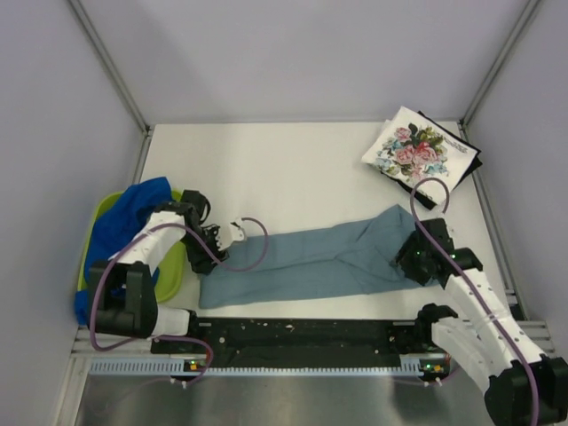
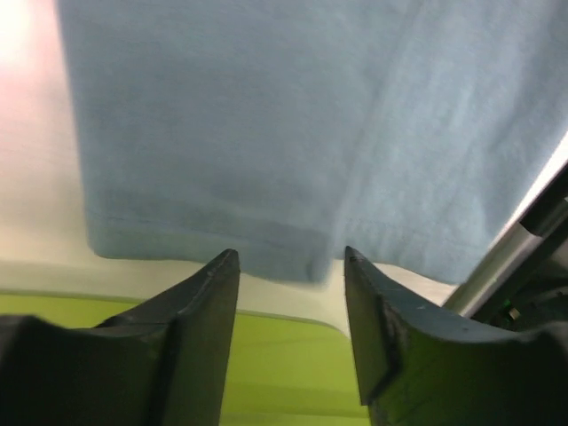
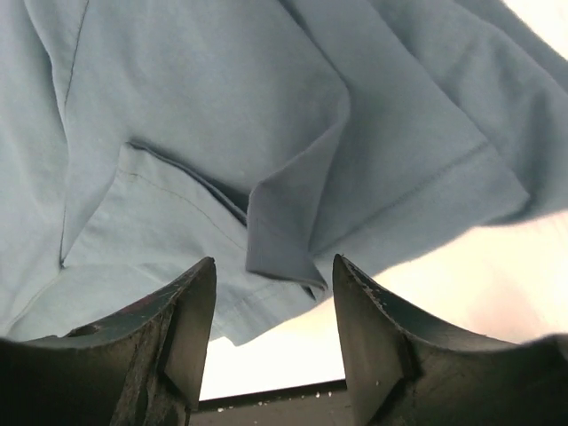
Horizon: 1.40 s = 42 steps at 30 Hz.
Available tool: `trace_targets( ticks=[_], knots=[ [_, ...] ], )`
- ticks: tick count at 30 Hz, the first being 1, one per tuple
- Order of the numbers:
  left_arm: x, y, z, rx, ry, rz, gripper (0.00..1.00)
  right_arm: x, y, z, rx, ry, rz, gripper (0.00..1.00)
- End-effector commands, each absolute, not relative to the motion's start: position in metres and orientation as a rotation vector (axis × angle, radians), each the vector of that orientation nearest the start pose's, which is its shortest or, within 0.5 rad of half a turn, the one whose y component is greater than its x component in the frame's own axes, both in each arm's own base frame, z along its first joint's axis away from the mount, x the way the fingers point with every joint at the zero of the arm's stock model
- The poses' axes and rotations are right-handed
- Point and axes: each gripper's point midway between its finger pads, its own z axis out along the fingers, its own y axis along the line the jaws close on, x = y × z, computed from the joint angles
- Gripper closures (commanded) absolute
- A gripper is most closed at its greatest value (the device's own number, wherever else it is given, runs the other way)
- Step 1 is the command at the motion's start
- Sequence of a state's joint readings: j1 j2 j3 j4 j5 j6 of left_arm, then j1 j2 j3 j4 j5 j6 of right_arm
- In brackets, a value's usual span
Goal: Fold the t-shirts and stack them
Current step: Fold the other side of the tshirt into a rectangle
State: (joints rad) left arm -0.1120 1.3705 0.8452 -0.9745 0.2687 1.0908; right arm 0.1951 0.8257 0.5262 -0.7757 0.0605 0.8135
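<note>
left gripper (image 1: 232, 233) centre-left, reaching onto grey-blue t-shirt (image 1: 302, 262), jaws spread | right gripper (image 1: 411, 257) centre-right, jaws spread

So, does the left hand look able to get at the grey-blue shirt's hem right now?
Probably yes: the left hand is open, and the grey-blue shirt has its hem right ahead with nothing between.

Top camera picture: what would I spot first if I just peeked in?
A long grey-blue shirt lies stretched out across the near side of the white table. Next, the flowery shirt sits folded in the far right corner, and a bright blue shirt is heaped in the green tray on the left.
</note>
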Motion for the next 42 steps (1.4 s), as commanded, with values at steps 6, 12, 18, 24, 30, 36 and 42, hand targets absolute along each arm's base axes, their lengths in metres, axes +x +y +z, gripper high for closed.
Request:
trace_targets(
  ticks=[6,12,18,24,30,36,42],
  knots=[
    [0.199,-0.058,0.103,1.697,2.283,-0.448,0.39,0.213,0.028,0.148,0.738,2.237,0.180,0.47],
    [0.236,-0.171,0.151,1.614,2.051,-0.642,0.48,0.244,0.010,0.127,0.771,2.306,0.009,0.38],
    [0.251,-0.278,0.156,1.609,1.897,-0.818,0.50,0.237,0.023,0.073,0.847,2.441,0.075,0.40],
    [0.247,-0.366,0.140,1.677,1.787,-0.912,0.50,0.199,0.016,0.037,1.161,2.369,0.157,0.91],
    [0.247,-0.441,0.128,1.645,1.821,-1.036,0.51,0.177,0.008,0.037,1.348,2.236,0.143,1.00],
    [0.245,-0.492,0.107,1.652,1.857,-1.136,0.49,0.173,0.007,0.035,1.330,2.272,0.111,1.00],
    [0.240,-0.512,0.084,1.737,1.834,-1.107,0.47,0.179,0.005,0.047,1.280,2.262,0.118,0.82]
  ],
)
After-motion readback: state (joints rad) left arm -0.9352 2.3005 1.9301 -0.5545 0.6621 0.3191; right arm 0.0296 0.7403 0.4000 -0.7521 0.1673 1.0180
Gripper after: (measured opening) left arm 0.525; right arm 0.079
